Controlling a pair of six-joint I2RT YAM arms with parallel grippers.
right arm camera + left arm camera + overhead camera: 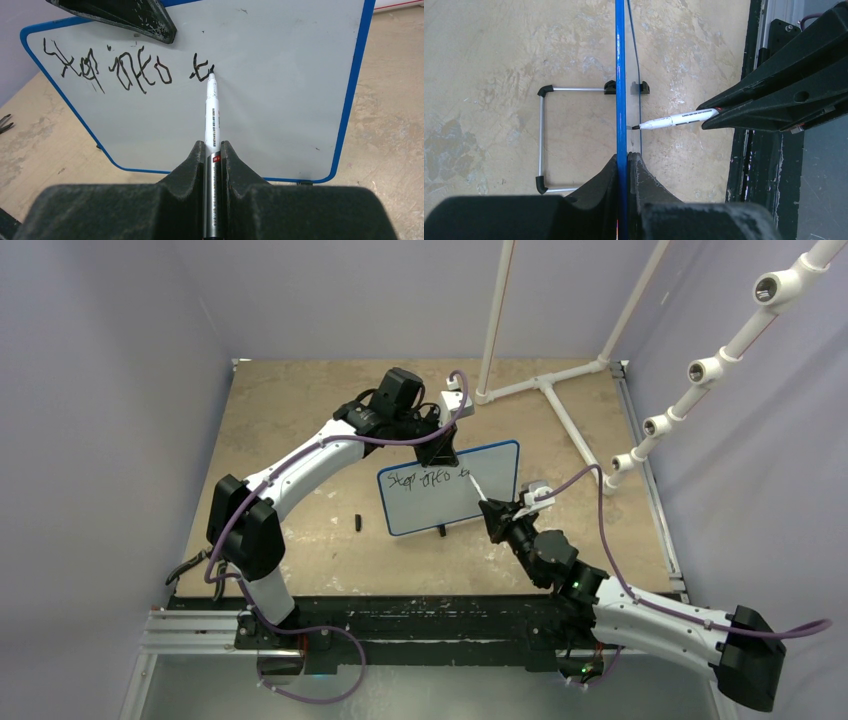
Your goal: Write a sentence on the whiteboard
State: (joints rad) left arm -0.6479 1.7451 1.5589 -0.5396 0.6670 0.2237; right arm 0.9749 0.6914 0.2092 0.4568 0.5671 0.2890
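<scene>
The right gripper (213, 148) pinched a marker (212, 107), its tip touching the whiteboard (285, 105) at the right end of the sentence (120, 67). Beyond, the whiteboard stood on the table (300, 430), with the left gripper (626, 159) pressed onto its top edge

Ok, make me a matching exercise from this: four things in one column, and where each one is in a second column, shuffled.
Things:
1. whiteboard
2. marker
3. small black object
4. white pipe frame

Places:
A. lying loose on the table, left of the whiteboard
B. clamped at its upper edge by the left gripper
C. at the table's far right corner
D. held in the right gripper, tip on the whiteboard

Pairs: 1-B, 2-D, 3-A, 4-C
</scene>
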